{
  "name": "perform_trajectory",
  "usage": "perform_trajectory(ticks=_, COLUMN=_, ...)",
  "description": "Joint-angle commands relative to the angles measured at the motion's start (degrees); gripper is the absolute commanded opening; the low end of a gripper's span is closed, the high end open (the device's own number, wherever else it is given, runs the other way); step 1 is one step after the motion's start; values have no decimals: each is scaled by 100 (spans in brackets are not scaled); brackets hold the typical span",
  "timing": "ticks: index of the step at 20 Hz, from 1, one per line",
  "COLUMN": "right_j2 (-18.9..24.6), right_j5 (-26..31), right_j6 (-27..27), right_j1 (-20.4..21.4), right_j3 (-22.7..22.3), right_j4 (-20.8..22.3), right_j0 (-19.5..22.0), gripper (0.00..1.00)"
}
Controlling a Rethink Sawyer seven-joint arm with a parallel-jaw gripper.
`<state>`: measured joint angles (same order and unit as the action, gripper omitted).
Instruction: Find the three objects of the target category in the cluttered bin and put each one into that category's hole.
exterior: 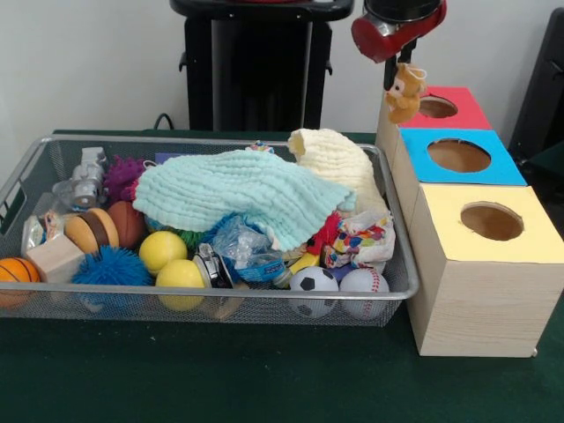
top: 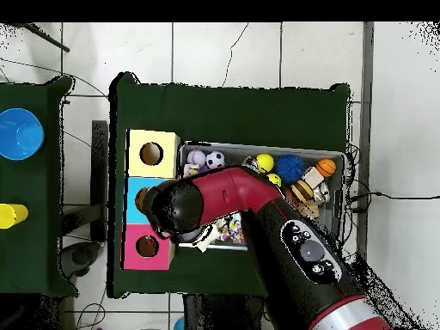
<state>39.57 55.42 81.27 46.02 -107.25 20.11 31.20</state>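
My gripper (exterior: 393,77) hangs from the red arm at the top right. It is shut on a small tan plush animal (exterior: 406,95), which dangles just left of the hole in the red-topped box (exterior: 458,113). The silver wire-mesh bin (exterior: 220,141) lies to the left, full of toys: a mint cloth (exterior: 238,192), a cream cloth (exterior: 333,160), yellow balls (exterior: 164,251), a soccer ball (exterior: 315,282), a baseball (exterior: 364,282) and a blue spiky ball (exterior: 111,267). In the overhead view the arm (top: 225,196) covers the gripper and part of the bin (top: 340,156).
Three wooden boxes stand in a row right of the bin: the red-topped one, a blue-topped one (exterior: 498,167) and a yellow-topped one (exterior: 529,211), each with a round hole. The robot's black pedestal (exterior: 256,62) stands behind the bin. A second table with a blue bowl (top: 19,134) shows in the overhead view.
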Motion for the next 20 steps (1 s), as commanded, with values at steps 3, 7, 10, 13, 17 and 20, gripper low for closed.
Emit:
perform_trajectory(ticks=3, right_j2=-804, right_j5=-287, right_j6=1167, right_j1=-217, right_j3=-346, right_j4=41, right_j0=-331, gripper=0)
perform_trajectory(ticks=7, right_j2=-1012, right_j5=-104, right_j6=1170, right_j1=-296, right_j3=-214, right_j4=42, right_j0=-573, gripper=0)
perform_trajectory(ticks=10, right_j2=-1156, right_j5=-42, right_j6=1199, right_j1=-301, right_j3=-175, right_j4=22, right_j0=-719, gripper=0)
perform_trajectory(ticks=13, right_j2=-1320, right_j5=22, right_j6=1269, right_j1=-302, right_j3=-98, right_j4=-30, right_j0=-912, gripper=0)
perform_trajectory(ticks=17, right_j2=-1439, right_j5=-41, right_j6=1423, right_j1=-213, right_j3=-144, right_j4=-230, right_j0=-1164, gripper=0)
perform_trajectory(ticks=20, right_j2=-1544, right_j5=-52, right_j6=1548, right_j1=-138, right_j3=-184, right_j4=-361, right_j0=-1353, gripper=0)
